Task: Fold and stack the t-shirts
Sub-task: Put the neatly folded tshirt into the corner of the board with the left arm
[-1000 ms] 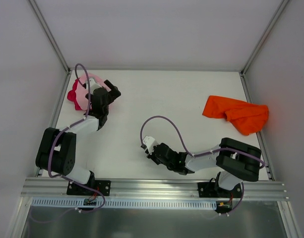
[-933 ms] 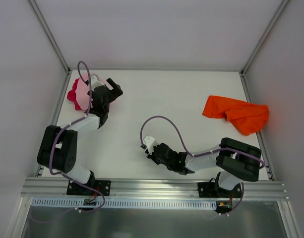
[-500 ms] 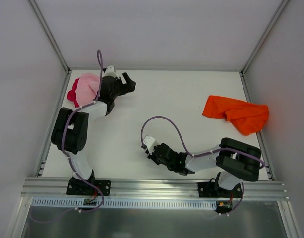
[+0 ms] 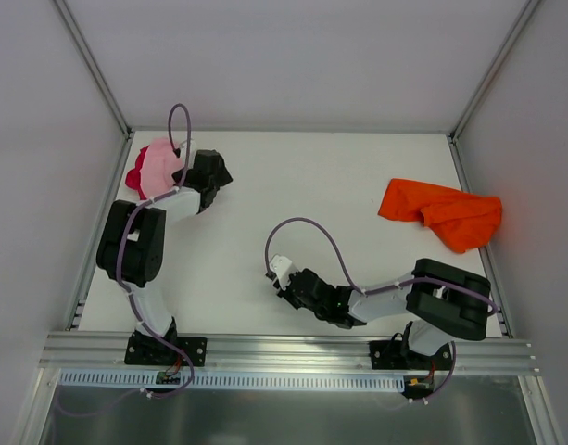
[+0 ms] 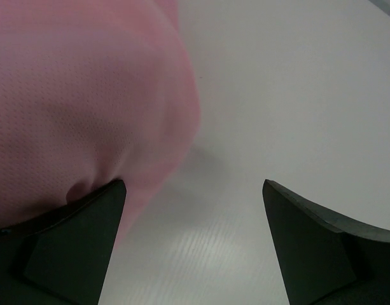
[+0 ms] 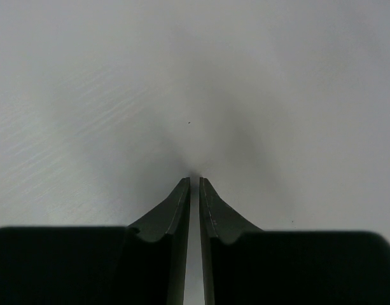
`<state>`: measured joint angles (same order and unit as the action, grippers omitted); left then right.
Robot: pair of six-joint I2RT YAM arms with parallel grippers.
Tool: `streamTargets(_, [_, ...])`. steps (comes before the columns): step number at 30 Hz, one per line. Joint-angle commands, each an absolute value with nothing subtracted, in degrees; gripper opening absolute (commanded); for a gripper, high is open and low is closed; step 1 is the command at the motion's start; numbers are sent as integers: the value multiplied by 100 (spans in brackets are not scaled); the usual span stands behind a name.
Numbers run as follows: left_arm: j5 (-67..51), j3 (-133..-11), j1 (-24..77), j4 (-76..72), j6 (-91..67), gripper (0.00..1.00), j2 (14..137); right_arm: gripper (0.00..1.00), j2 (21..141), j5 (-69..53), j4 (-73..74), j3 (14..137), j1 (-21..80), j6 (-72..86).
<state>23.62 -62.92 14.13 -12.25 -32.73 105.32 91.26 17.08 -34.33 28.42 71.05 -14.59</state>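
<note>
Pink t-shirt [image 4: 158, 165]: bunched in the far left corner of the table [image 4: 311, 185], lying partly over red t-shirt [image 4: 134, 178]. Orange t-shirt [image 4: 441, 211]: crumpled, far right. Left gripper [image 5: 195, 190]: fingers spread, pink cloth against one, nothing pinched. Right gripper [image 6: 195, 181]: fingers pressed together, empty, near the table's middle.

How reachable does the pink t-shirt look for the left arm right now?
Likely yes: the open left gripper sits right at the pink t-shirt, cloth bulging just ahead of its jaws, and nothing stands between them.
</note>
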Motion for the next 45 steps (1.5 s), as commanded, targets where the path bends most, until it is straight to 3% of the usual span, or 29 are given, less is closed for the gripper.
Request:
streamTargets(1, [3665, -6592, 1240, -38, -4138, 91, 10073, 15, 9123, 1609, -2742, 2514, 7137, -1362])
streamTargets(15, [3701, -6680, 334, 1055, -5151, 93, 9966, 14, 9044, 1494, -2839, 2382, 7198, -1301])
streamTargets(20, [3113, -7373, 44, 1529, -5098, 95, 10494, 14, 9026, 1494, -2830, 2382, 7251, -1318])
streamTargets(45, [2971, -9536, -220, 2004, -4482, 99, 11944, 14, 9176, 1441, -2786, 2470, 7374, -1406])
